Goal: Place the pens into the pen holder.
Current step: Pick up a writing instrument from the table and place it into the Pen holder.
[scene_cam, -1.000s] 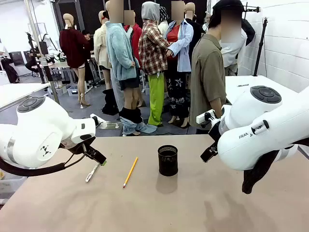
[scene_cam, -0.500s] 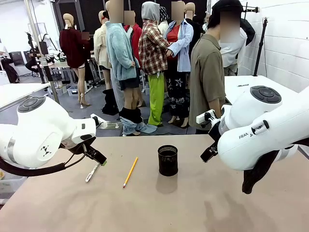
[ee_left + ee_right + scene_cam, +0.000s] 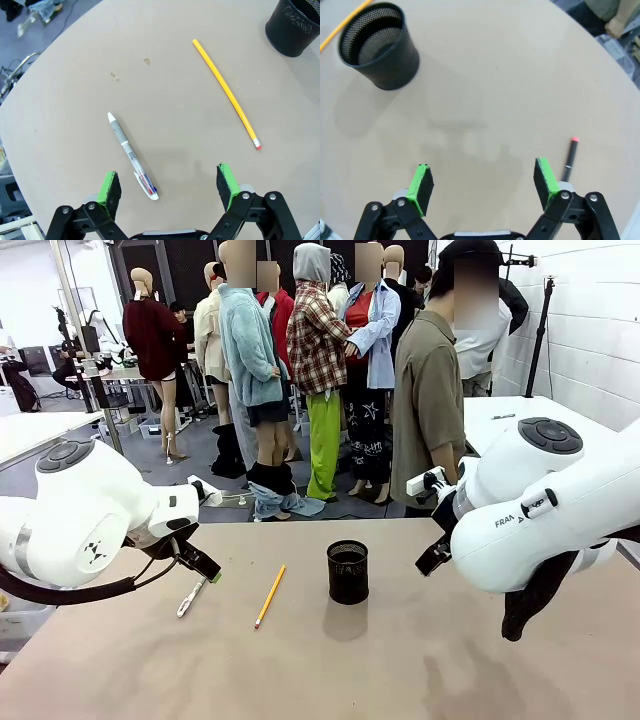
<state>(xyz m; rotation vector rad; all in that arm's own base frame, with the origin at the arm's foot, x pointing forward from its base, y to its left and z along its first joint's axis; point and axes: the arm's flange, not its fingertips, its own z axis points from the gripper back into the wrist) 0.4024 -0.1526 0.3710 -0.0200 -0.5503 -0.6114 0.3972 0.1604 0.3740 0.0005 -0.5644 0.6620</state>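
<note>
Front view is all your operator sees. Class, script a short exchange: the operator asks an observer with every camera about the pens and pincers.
Operator: I count two pens. Any more?
Observer: Yes, a dark pen with a red tip lies beside the right pincer.
Operator: Is the left pincer open?
Observer: Yes, the left pincer is open, with the silver pen showing its clip end between the pads.

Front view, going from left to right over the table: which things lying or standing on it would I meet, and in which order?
silver-white pen → yellow pencil → pen holder
</note>
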